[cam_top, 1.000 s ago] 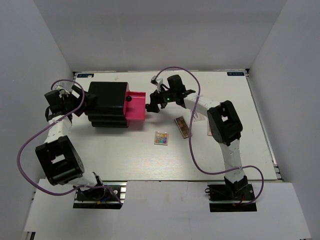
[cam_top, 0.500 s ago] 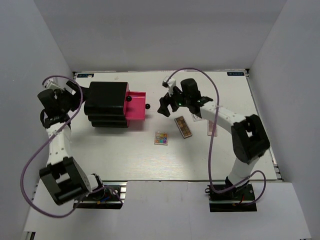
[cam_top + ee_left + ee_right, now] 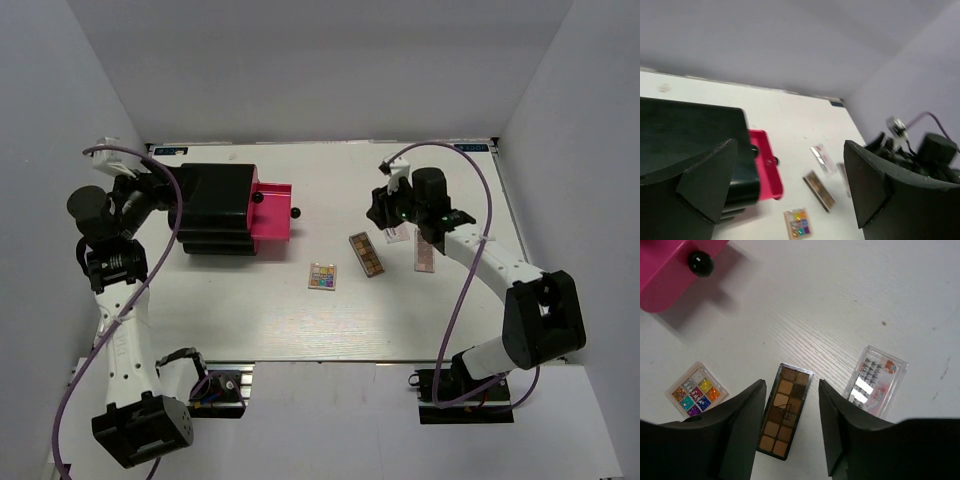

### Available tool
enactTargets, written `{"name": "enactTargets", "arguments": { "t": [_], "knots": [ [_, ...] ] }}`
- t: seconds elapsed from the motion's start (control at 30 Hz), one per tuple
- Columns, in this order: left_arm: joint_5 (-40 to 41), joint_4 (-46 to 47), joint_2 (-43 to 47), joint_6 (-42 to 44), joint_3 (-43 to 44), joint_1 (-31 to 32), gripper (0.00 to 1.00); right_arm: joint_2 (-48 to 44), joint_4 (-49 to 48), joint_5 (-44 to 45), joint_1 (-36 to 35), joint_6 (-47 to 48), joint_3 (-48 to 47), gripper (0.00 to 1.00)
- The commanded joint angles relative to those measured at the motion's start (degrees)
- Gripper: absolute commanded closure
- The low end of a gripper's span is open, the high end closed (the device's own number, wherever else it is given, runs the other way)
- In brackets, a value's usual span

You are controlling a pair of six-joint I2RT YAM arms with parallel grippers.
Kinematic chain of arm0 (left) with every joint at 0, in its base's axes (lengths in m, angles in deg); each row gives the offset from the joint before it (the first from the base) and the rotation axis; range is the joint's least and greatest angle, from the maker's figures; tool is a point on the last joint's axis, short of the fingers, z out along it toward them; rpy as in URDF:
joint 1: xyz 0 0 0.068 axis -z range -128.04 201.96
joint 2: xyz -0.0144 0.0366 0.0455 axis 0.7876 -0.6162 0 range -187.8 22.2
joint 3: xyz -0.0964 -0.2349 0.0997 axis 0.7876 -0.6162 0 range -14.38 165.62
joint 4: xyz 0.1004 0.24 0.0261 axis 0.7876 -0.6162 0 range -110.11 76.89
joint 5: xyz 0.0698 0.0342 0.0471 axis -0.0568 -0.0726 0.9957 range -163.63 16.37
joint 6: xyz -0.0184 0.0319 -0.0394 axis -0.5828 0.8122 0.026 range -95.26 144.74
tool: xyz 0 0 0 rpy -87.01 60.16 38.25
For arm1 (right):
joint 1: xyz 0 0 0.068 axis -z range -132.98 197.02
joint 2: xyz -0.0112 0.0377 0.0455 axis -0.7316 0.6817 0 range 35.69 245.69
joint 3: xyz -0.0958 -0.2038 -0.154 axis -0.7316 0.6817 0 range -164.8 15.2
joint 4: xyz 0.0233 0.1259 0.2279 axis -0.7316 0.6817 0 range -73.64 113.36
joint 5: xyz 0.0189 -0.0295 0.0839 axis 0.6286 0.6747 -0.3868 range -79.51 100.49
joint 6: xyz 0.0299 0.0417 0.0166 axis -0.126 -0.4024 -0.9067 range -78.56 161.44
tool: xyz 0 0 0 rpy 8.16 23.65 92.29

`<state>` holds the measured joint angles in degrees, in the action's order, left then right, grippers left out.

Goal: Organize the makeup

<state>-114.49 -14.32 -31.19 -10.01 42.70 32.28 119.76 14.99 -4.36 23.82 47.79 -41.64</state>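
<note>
The makeup lies loose on the white table. A multicoloured square palette (image 3: 323,276) (image 3: 694,390) (image 3: 799,223) sits near the middle. The long brown eyeshadow palette (image 3: 367,254) (image 3: 785,412) (image 3: 818,190) lies to its right. A white red-printed packet (image 3: 395,233) (image 3: 875,381) and a pinkish flat case (image 3: 424,252) lie further right. My right gripper (image 3: 376,211) (image 3: 791,385) hangs behind the brown palette, partly open and holding nothing. My left gripper (image 3: 158,188) (image 3: 790,145) is wide open and empty, raised at the black box's left end.
The large black box (image 3: 215,208) (image 3: 690,130) stands at the back left. Its pink drawer (image 3: 272,210) (image 3: 670,270) (image 3: 765,162) is pulled out to the right, with a black knob (image 3: 701,263). White walls enclose the table on three sides.
My right gripper has left the pink drawer, moved right to behind the brown palette, and its jaws have narrowed. My left arm has risen at the box's left end.
</note>
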Motion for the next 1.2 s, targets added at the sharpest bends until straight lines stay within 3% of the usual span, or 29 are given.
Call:
{"name": "enactTargets", "arguments": {
  "t": [0.0, 0.1, 0.27, 0.43, 0.5, 0.63, 0.77, 0.87, 1.17],
  "knots": [
    [-7.03, 0.77, 1.0, -2.7, 1.81, 2.54, 0.04, -2.34, 1.28, 1.75, 2.28, -2.22, 0.5, 0.49],
    [-8.35, 0.42, 1.09, -2.79, 2.16, 5.34, 0.05, 0.12, 4.78, 4.3, 4.03, -2.31, -1.51, 0.47],
    [-8.27, -3.08, -0.14, -0.34, 2.25, 10.88, 0.07, 5.05, 12.16, 9.22, 6.15, -2.48, -7.31, 0.34],
    [-4.67, -5.99, -3.3, 3.27, 0.49, 22.19, 0.08, 1.89, 13.58, 18.97, 8.43, -4.15, -5.3, 0.24],
    [-0.9, -7.48, -5.92, 5.29, 0.22, 26.6, 0.08, 0.92, 15.16, 22.39, 9.39, -5.03, -3.46, 0.22],
    [10.16, -14.59, -12.43, 9.42, 5.22, 43.18, 0.08, -0.31, 16.04, 25.22, 10.71, -5.91, 0.5, 0.18],
    [21.94, -18.55, -19.46, 11.18, 10.06, 52.7, 0.02, 0.21, 17.97, 25.4, 11.95, -7.58, 1.12, 0.15],
    [31.42, -19.79, -23.51, 11.36, 10.86, 57.02, 0.02, 1.26, 18.68, 24.61, 12.04, -8.02, 1.9, 0.11],
    [43.58, -19.62, -31.24, 8.64, 10.86, 63.53, 0.02, 7.33, 18.15, 25.14, 12.04, -8.9, 0.94, 0.12]
  ]
}}
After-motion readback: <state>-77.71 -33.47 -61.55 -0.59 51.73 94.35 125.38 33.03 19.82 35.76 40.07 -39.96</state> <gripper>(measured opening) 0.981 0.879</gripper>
